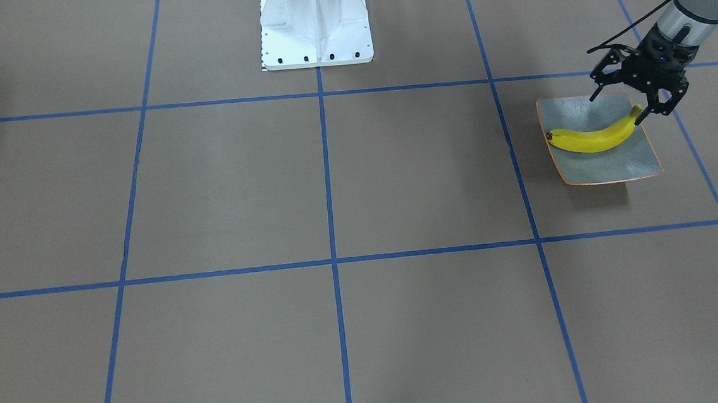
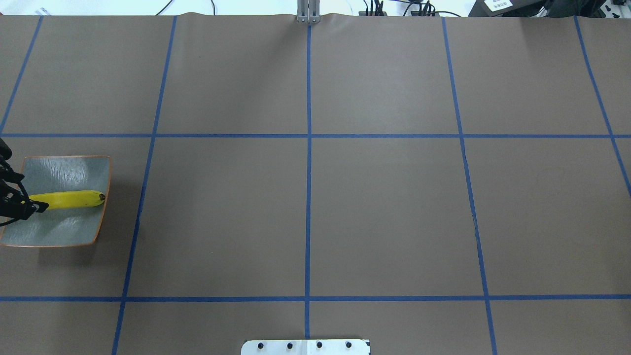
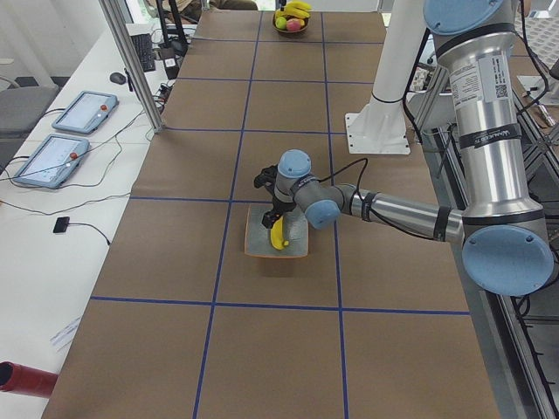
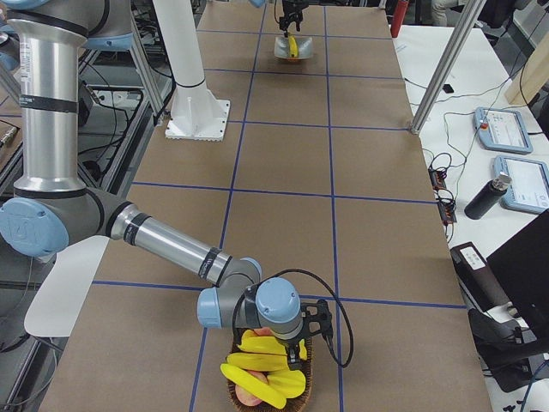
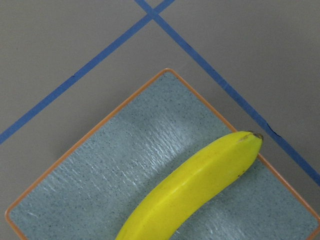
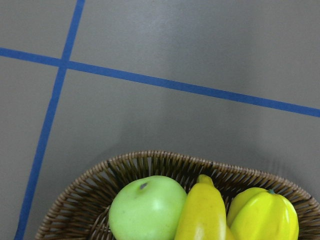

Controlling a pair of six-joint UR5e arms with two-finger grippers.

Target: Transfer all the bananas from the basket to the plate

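Observation:
One yellow banana [image 1: 591,139] lies across the grey-green square plate [image 1: 609,168]. My left gripper [image 1: 618,107] is open just above the plate, and one fingertip is at the banana's stem end. The same banana [image 2: 69,199] and plate [image 2: 64,172] show at the overhead view's left edge and in the left wrist view [image 5: 195,190]. My right gripper [image 4: 296,343] hangs over the wicker basket [image 4: 266,399], which holds more bananas [image 4: 257,373]; it is open. The right wrist view shows the basket rim [image 6: 150,160] and a banana [image 6: 202,215].
A green apple [image 6: 147,207] and a yellow-green fruit [image 6: 262,215] also lie in the basket. The white robot base [image 1: 315,21] stands at the middle of the table's robot side. Blue tape lines grid the brown table. Tablets [image 3: 83,109] sit on a side bench.

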